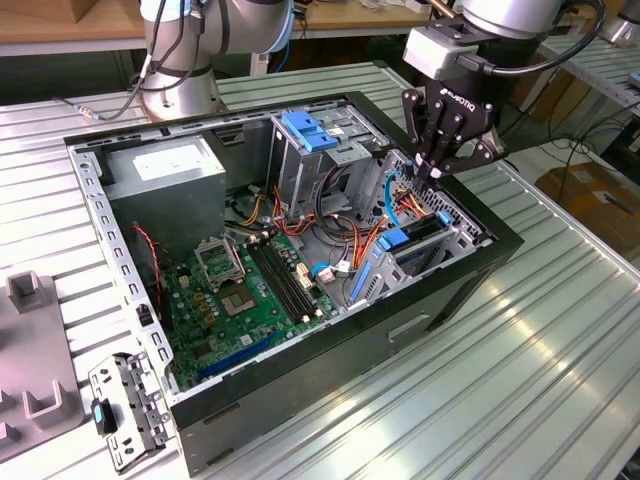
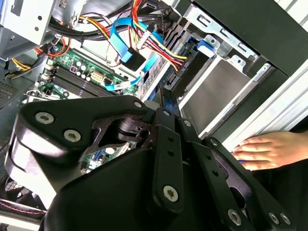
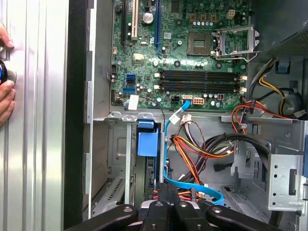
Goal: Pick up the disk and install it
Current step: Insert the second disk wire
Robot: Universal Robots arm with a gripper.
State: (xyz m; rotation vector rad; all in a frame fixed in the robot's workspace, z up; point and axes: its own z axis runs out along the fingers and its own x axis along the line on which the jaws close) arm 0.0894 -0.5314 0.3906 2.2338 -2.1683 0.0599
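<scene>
1. Hovering over the open computer case [image 1: 470, 270], the gripper [image 1: 437, 168] hangs near the drive bay at the corner toward the exterior view's right, its black fingers drawn close together at the tips; whether they pinch anything I cannot tell.
2. The disk [image 1: 420, 237] sits on edge in that bay, dark, with blue plastic at its end, off to the side of the fingertips.
3. The first wrist view looks straight down: the disk's blue end tab [image 3: 147, 139] stands in the metal bay, beside orange and red wires [image 3: 202, 147] and a blue flat cable [image 3: 192, 185].
4. That view also shows the green board [image 3: 178, 53] and a person's hand [image 3: 6, 96] resting on the ribbed table outside the case.
5. The second wrist view shows the same hand [image 2: 269, 150] from the side, flat beside the case wall, plus the grey metal side of the bay [image 2: 224, 96].
6. The exterior view best shows the grey power box [image 1: 165, 170] and the blue-topped drive cage [image 1: 310, 150].
</scene>
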